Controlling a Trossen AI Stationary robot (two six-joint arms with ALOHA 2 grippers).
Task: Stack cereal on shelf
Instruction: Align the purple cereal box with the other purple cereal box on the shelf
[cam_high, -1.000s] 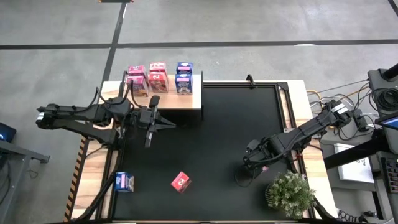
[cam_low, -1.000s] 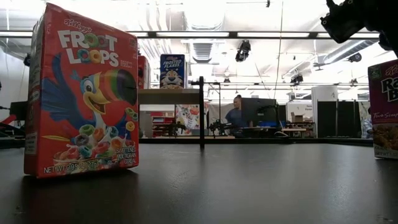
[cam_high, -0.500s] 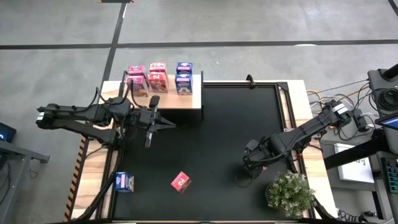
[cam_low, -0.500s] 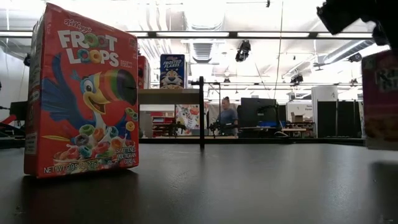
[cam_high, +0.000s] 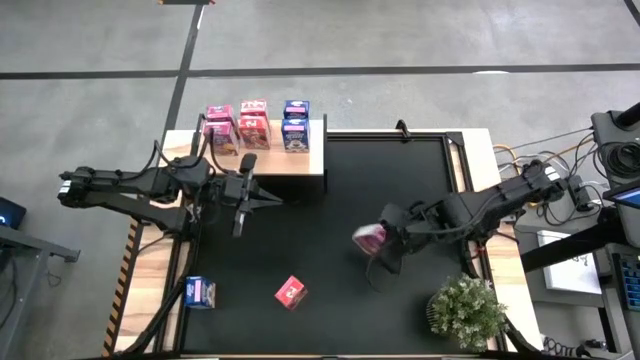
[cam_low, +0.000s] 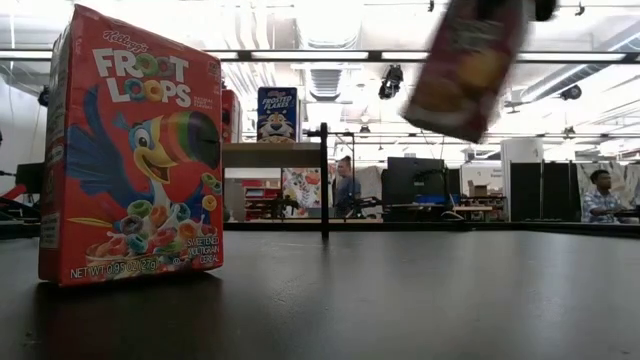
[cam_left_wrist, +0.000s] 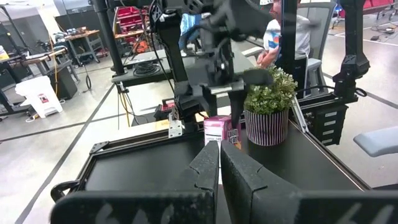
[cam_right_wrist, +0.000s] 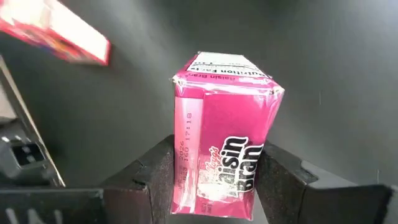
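Note:
My right gripper (cam_high: 385, 240) is shut on a pink Raisin Bran cereal box (cam_high: 369, 238), in the air over the black mat's right half; the box shows blurred and tilted at the top of the low view (cam_low: 465, 65). My left gripper (cam_high: 272, 201) is shut and empty, just in front of the pale wooden shelf (cam_high: 312, 160). Pink boxes (cam_high: 237, 125) and two blue ones (cam_high: 295, 125) stand on the shelf. A red Froot Loops box (cam_high: 291, 291) stands on the mat near the front edge, and a blue box (cam_high: 200, 292) lies at the front left. My right gripper pinches the pink box between its two fingers, one finger (cam_right_wrist: 152, 171) on the narrow side with the date print (cam_right_wrist: 186, 155) and the other on the opposite side (cam_right_wrist: 270, 155). The box sticks forward past the fingers, its far end (cam_right_wrist: 227, 62) free. It is lifted clear of the mat and tilted.
A potted plant (cam_high: 466, 310) stands at the table's front right corner. A black post (cam_low: 323, 180) rises at the shelf's corner. People sit in the room beyond the table (cam_low: 600, 190). The mat's middle (cam_high: 350, 190) is bare.
My right gripper has lifted the pink box off the mat near the right edge and carried it up and toward the table's left. The box was upright on the mat and is now tilted in the air. My left arm has kept still.

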